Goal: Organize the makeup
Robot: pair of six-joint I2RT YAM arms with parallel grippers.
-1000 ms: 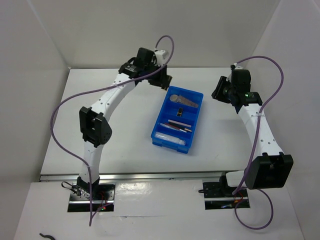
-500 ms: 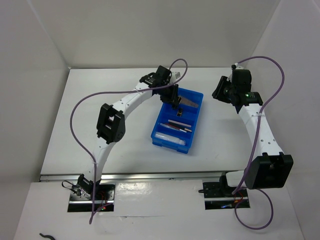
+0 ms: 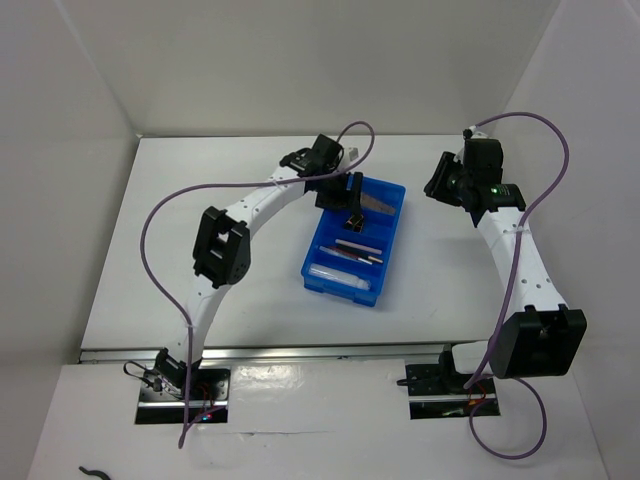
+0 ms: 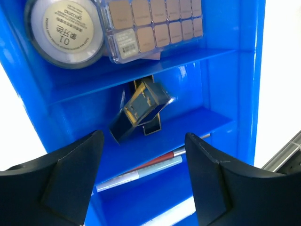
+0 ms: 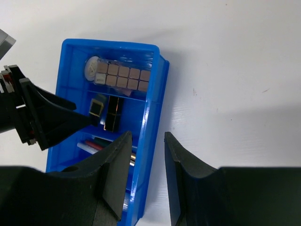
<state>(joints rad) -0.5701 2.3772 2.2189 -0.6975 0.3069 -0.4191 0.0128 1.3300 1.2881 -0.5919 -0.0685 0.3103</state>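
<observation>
A white table (image 3: pixel 200 200) holds a blue divided bin (image 3: pixel 312 262) near its middle. My left gripper (image 4: pixel 143 135) hangs spread wide and empty over the bin. My right gripper (image 5: pixel 146 136) is parted and empty over the bare table to the right of the bin. In the farthest compartment lie a palette of tan squares (image 4: pixel 155 23) and a round compact (image 4: pixel 66 28) marked "01". In the next compartment a black gold-trimmed compact (image 4: pixel 141 110) sits tilted and blurred, then thin pencils (image 4: pixel 155 165).
</observation>
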